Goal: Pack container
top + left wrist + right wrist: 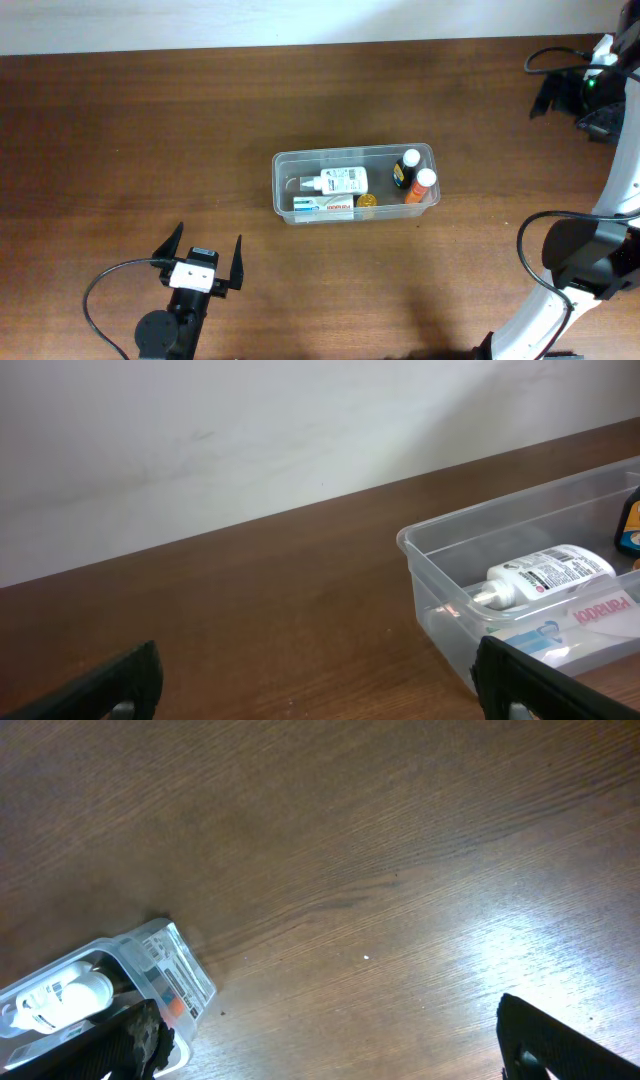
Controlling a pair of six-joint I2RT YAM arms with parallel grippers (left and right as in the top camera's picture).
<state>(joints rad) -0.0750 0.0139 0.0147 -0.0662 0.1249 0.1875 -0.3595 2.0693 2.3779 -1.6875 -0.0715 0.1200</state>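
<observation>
While overhead shows the container [330, 163] mid-frame with bottles [340, 181] and a box [323, 205], left wrist shows box lettering, upside down, unreadable. Left gripper [211, 234] and right gripper [340, 1050] gape, empty

The container [350, 150] sits on the table [130, 130] — inside, lying bottle [338, 182] and box [323, 205] left, two bottles [422, 185] right.

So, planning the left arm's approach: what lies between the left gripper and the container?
Nothing: the overhead view shows only bare table between left gripper and container.
</observation>
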